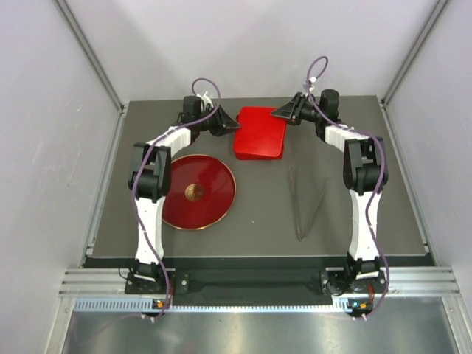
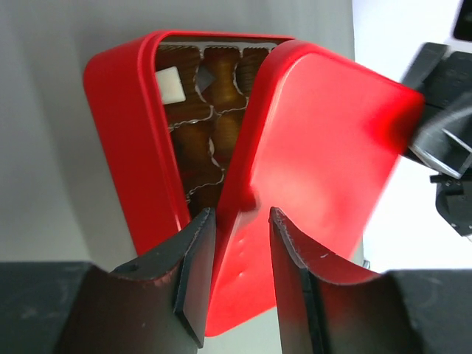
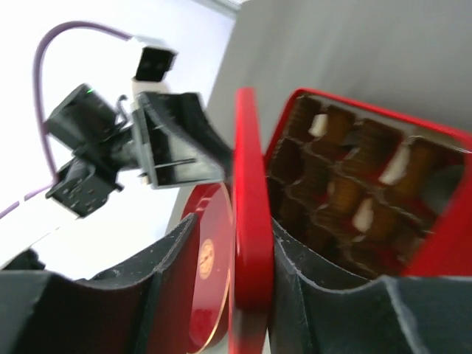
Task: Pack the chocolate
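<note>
Bench carries red tin far middle, between my arms. Lid tilted half over it, long edge running away from my left fingers; their grip, cannot tell. Right fingers straddle lid edge-on, gap one side, unclamped. Chocolate inside tin's cups.

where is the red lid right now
In the top view the red lid is at the far middle of the table, tilted over the red box, between the left gripper and right gripper, beyond the red plate.
</note>
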Tool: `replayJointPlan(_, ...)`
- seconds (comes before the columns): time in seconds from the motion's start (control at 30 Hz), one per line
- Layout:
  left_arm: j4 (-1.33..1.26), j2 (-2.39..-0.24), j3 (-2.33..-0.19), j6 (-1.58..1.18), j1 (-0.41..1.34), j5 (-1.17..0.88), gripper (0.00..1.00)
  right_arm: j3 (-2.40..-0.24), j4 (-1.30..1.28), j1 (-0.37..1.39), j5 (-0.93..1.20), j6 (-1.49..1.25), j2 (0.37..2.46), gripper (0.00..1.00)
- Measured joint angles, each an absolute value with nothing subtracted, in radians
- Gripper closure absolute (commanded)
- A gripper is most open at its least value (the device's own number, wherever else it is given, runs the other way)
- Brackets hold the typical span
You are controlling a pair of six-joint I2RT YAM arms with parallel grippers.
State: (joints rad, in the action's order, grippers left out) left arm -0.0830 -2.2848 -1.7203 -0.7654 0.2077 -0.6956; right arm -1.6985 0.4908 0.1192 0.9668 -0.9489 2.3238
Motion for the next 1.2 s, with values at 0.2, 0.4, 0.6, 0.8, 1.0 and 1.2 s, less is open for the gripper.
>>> replayJointPlan(0.2,-0.088,-2.305,-1.738,-0.778,0.213,-0.695,0.62,-1.757,0.371,0.094,0.910,-0.875,2.364,0.61)
replayJointPlan(0.4,-0.087,-2.327,-1.745,-0.788,0.216,-0.692,0.64,-1.791,0.291,0.084,0.878,-0.829,2.368,0.59)
replayJointPlan(0.6,-0.087,-2.329,-1.751,-0.787,0.216,-0.688,0.64,-1.822,0.269,0.083,0.850,-0.805,2.368,0.49)
replayJointPlan(0.8,-0.083,-2.332,-1.752,-0.785,0.216,-0.679,0.66,-1.848,0.227,0.081,0.778,-0.782,2.368,0.45)
replayJointPlan(1.0,-0.078,-2.333,-1.752,-0.783,0.218,-0.663,0.69,-1.908,0.150,0.072,0.684,-0.739,2.381,0.44)
replayJointPlan(1.2,-0.075,-2.333,-1.752,-0.783,0.219,-0.659,0.69,-1.909,0.019,0.059,0.551,-0.696,2.374,0.43)
